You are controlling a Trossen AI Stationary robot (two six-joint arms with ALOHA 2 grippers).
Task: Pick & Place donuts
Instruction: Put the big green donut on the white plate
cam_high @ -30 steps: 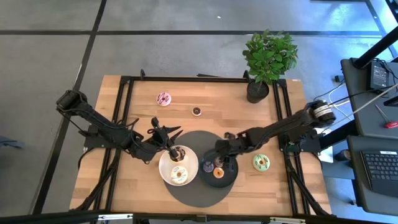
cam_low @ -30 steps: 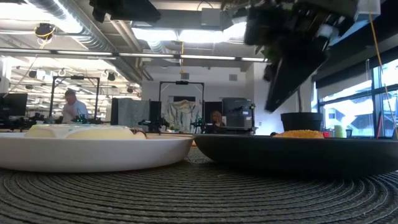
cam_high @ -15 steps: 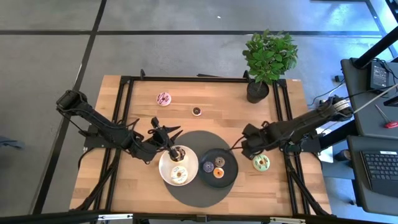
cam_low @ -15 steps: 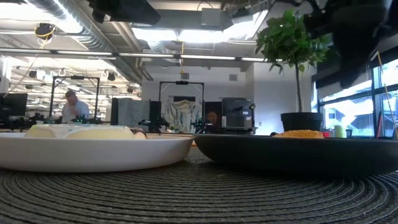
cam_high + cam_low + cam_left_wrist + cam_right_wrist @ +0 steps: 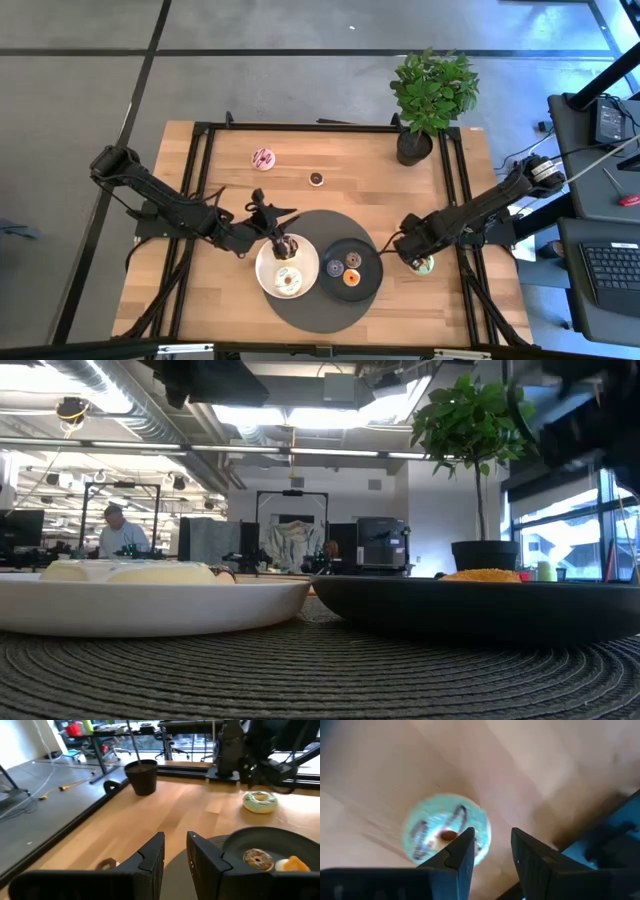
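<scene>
- Overall, a wooden table [image 5: 330, 160] framed by black rails is seen from above, with a round dark woven mat [image 5: 325, 310] near its front edge and a potted plant [image 5: 432, 95] at a far corner.
- On the mat, a white plate [image 5: 268, 280] and a black plate [image 5: 368, 278] are set side by side, just touching.
- A cream donut [image 5: 288, 281] and a chocolate donut [image 5: 287, 246] are held in the white plate; a purple mini [image 5: 335, 268], a brown mini [image 5: 352, 260] and an orange mini [image 5: 352, 278] lie in the black one.
- A pink donut [image 5: 263, 158] and a small dark donut [image 5: 316, 178] are left on bare wood, well apart from the plates.
- Beyond the table, in the low view, an open workshop with ceiling lights, equipment racks and a person [image 5: 120, 532] is shown.
- The left gripper [image 5: 275, 236] is stretched over the white plate's far rim, beside the chocolate donut; its fingers are seen parted by a narrow gap, gripping nothing.
- The right gripper [image 5: 412, 256] is lowered over the green donut [image 5: 445, 835] on bare wood beside the black plate, fingers spread, the donut seen just beyond their tips.
</scene>
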